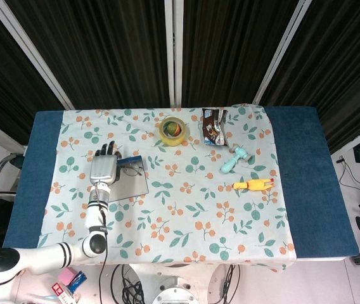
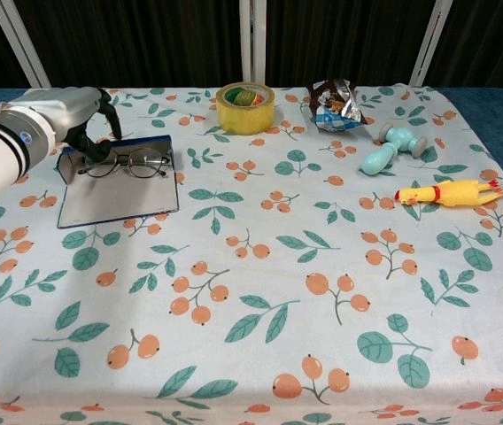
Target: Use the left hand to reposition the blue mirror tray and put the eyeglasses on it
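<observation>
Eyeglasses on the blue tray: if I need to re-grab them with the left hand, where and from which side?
Probably pinch the bridge of the eyeglasses from above. They lie flat near the far edge of the blue mirror tray, lenses side by side; the left hand hovers at their left end.

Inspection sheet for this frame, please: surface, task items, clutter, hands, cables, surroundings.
Surface: table with blue cover under a leaf-and-berry cloth.
Task items: eyeglasses lie on the blue mirror tray, at its far end.
Clutter: yellow tape roll, snack bag, teal toy hammer, rubber chicken.
Hands: left hand above the tray's far left corner; contact with the glasses unclear. Right hand nothing seen.
Cables: cables under the table's near edge.
Surroundings: dark curtains.
</observation>
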